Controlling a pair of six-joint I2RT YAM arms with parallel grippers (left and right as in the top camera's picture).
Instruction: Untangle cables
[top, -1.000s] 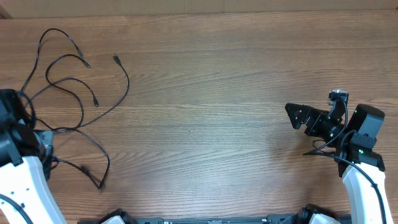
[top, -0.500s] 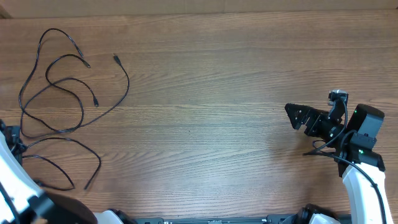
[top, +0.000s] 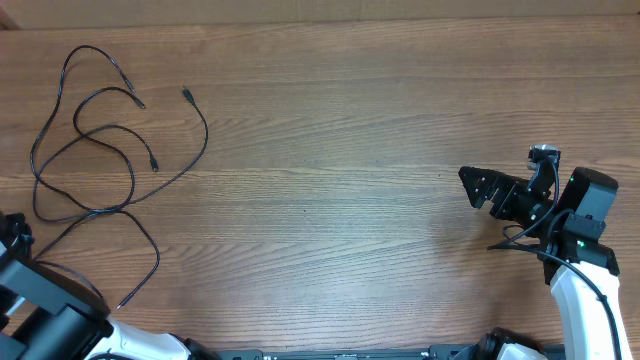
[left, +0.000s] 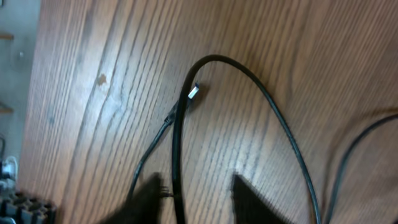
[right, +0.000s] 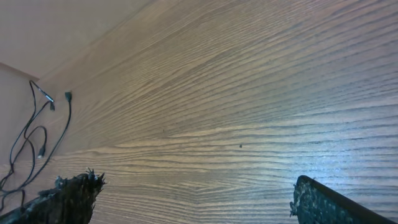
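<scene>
cables: loose loops upper left, one strand trailing to lower left | left gripper: half apart, straddling that strand, not gripping | right gripper: wide, empty | risk: strand snags on a finger, loops pull tighter

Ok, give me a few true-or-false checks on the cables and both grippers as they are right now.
1. The cables all lie on the left part of the table. True.
2. The right gripper holds a cable. False: it is open and empty over bare wood.
3. In the left wrist view, one cable runs between the fingers of the left gripper. True.
4. The left gripper is shut tight. False: its fingers stand apart.
</scene>
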